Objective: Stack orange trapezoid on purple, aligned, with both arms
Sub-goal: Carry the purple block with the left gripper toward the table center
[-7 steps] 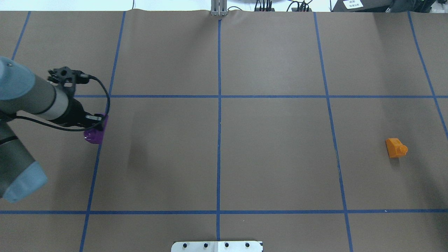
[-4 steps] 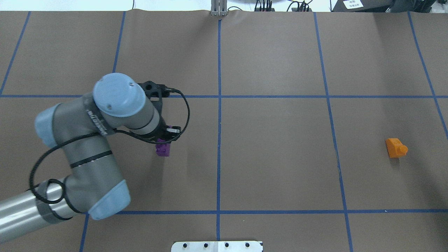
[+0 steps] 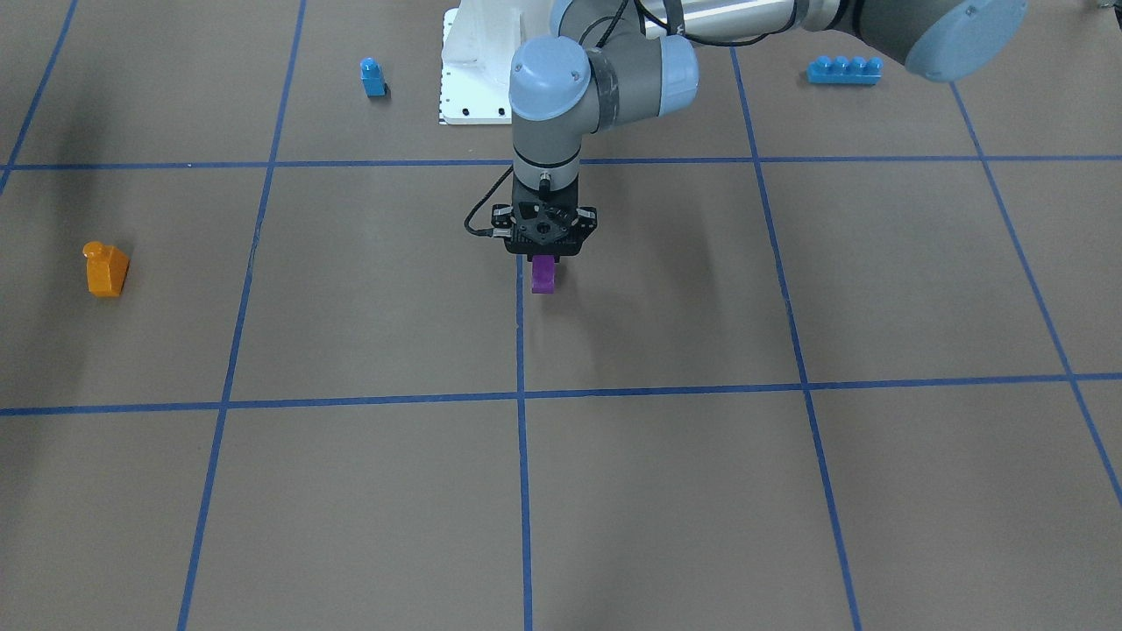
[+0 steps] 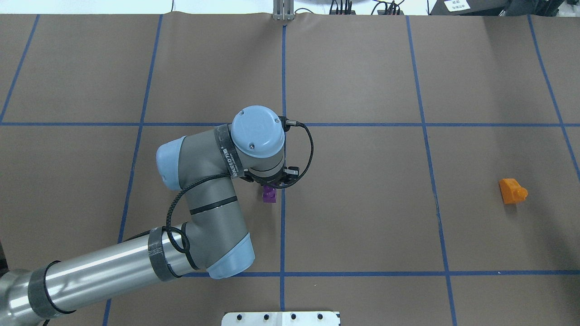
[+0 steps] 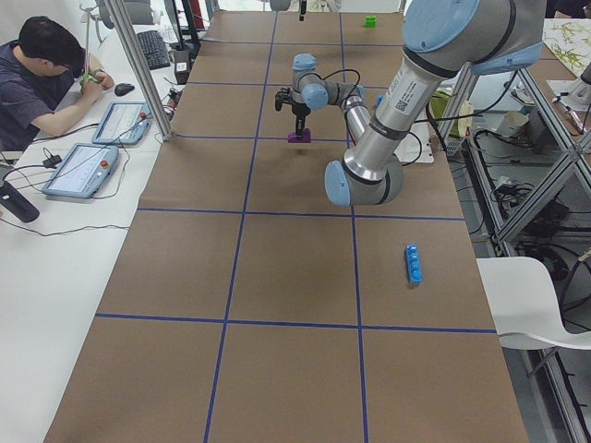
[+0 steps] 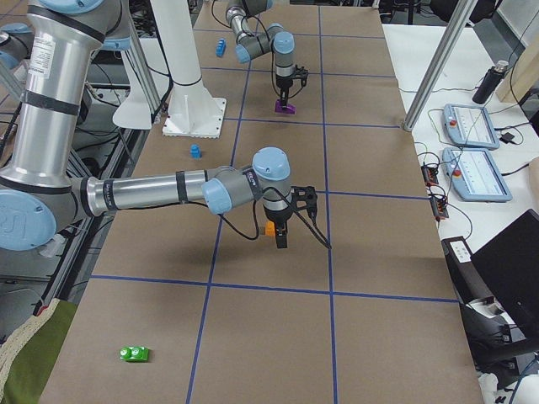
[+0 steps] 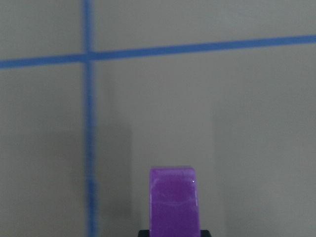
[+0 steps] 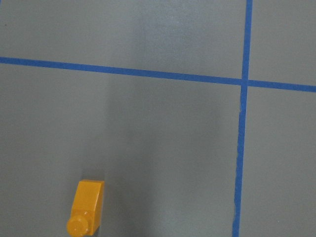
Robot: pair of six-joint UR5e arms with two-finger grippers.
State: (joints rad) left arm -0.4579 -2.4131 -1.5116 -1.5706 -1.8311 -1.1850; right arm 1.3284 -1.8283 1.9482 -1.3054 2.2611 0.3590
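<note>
The purple brick point(image 3: 543, 274) is held in my left gripper point(image 3: 543, 259), which is shut on it and points straight down near the table's centre line. The brick also shows in the overhead view point(image 4: 269, 194) and the left wrist view point(image 7: 174, 200), low over the brown paper. The orange trapezoid point(image 4: 513, 191) lies on its side far to the right, its stud pointing right; it shows in the right wrist view point(image 8: 86, 212) too. My right gripper point(image 6: 282, 229) shows in the exterior right view, just beside the orange brick, and at the top edge of the exterior left view; I cannot tell whether it is open.
A small blue single-stud brick point(image 3: 372, 77) and a long blue brick point(image 3: 843, 69) lie near the white base plate point(image 3: 473, 79). A green brick point(image 6: 135, 353) lies at the right end. An operator point(image 5: 42, 69) sits at the side bench.
My left arm has swung right across the table, carrying the purple brick from the far left to the centre line. The orange trapezoid has not moved.
</note>
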